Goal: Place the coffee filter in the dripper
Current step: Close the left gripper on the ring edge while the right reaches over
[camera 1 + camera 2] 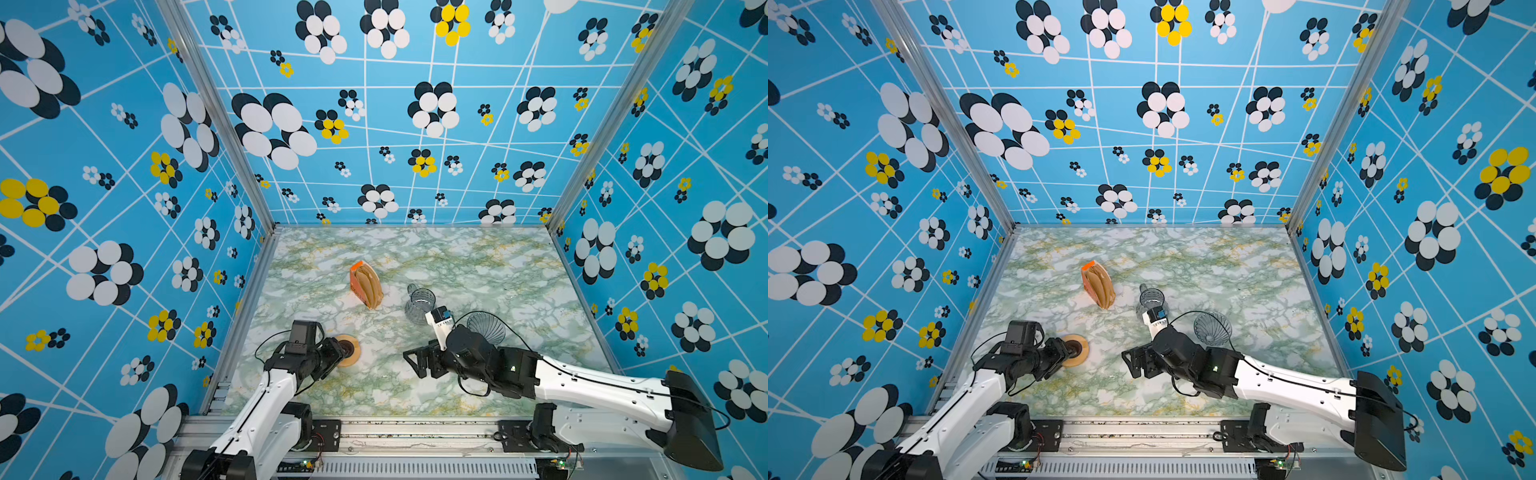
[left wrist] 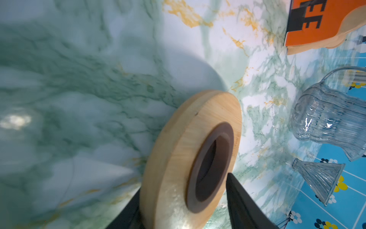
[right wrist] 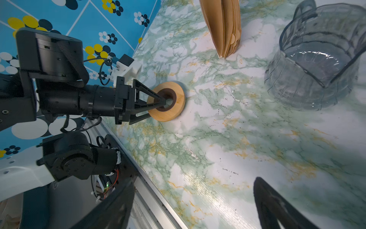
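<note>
Low on the counter (image 1: 415, 395), left of centre, the left claw (image 3: 161, 103) grasps a flat round wooden ring (image 3: 175, 111). Right claw (image 1: 415, 361) hangs released, empty. Ribbed clear glass dripper (image 1: 486, 328) stands just behind it, right of centre.

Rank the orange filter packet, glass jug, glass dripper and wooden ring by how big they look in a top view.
1. Orange filter packet, the longest shape.
2. Glass jug and dripper: look about alike, and the right arm hides part of each, so no ranking.
3. Wooden ring: looks smallest, though the left gripper covers part of it.
</note>
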`<state>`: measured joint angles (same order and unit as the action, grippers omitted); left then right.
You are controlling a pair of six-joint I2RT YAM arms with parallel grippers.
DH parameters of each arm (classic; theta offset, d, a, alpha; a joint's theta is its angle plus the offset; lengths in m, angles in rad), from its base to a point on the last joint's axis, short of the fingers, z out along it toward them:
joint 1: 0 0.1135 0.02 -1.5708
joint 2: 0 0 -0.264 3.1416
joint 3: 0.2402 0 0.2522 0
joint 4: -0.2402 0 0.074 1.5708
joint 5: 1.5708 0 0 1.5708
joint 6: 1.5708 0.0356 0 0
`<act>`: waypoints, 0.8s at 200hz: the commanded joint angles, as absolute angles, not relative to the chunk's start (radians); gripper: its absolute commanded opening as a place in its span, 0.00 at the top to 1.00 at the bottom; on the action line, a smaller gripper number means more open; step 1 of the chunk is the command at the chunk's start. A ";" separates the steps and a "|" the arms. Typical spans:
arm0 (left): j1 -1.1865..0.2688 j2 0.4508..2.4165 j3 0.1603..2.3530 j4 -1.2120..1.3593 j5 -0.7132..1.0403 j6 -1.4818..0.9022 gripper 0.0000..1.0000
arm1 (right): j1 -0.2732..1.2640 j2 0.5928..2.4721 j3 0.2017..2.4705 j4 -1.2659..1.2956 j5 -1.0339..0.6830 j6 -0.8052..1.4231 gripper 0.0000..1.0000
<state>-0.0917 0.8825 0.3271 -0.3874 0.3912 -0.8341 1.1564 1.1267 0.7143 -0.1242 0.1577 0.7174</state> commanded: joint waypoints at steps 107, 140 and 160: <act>-0.080 0.885 0.284 -0.246 0.465 -0.831 0.53 | 1.160 1.309 0.797 -0.004 0.129 0.769 0.27; -0.077 0.873 0.284 -0.258 0.454 -0.845 0.55 | 1.160 1.347 0.832 -0.041 0.142 0.767 0.45; -0.075 0.865 0.281 -0.261 0.453 -0.848 0.55 | 1.160 1.408 0.884 -0.051 0.130 0.761 0.55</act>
